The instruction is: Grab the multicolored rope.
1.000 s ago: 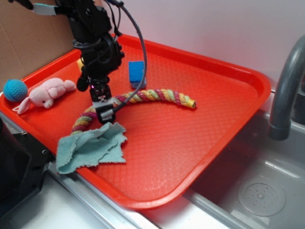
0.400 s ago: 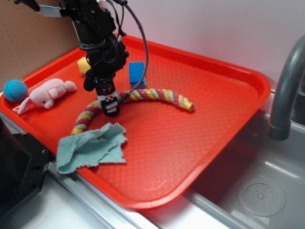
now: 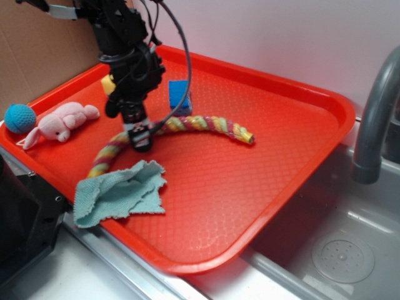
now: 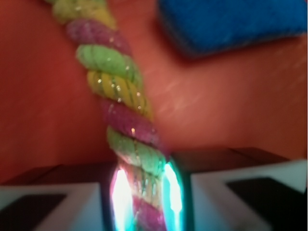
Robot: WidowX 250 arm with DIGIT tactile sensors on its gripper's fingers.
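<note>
Wrist view: the gripper [image 4: 143, 202] is seen closed narrowly on the multicolored rope [image 4: 122, 120], whose pink, yellow and green strands are pinched between the two shiny finger pads [image 4: 120, 195] at the bottom of the picture. A blue sponge [image 4: 231, 24] is seen just beyond the rope, apart from it. In the exterior view the gripper [image 3: 140, 139] is pointed down onto the rope [image 3: 187, 123] at a place left of its middle, and the rope is laid in a long arc across the orange tray [image 3: 262, 181]. The blue sponge [image 3: 179, 94] is set near the rope's top, a yellow sponge [image 3: 109, 84] is partly hidden behind the arm, a teal cloth [image 3: 119, 192] is crumpled near the rope's lower end, and a pink plush toy [image 3: 61, 121] and a blue ball [image 3: 19, 117] are placed at the tray's left edge.
</note>
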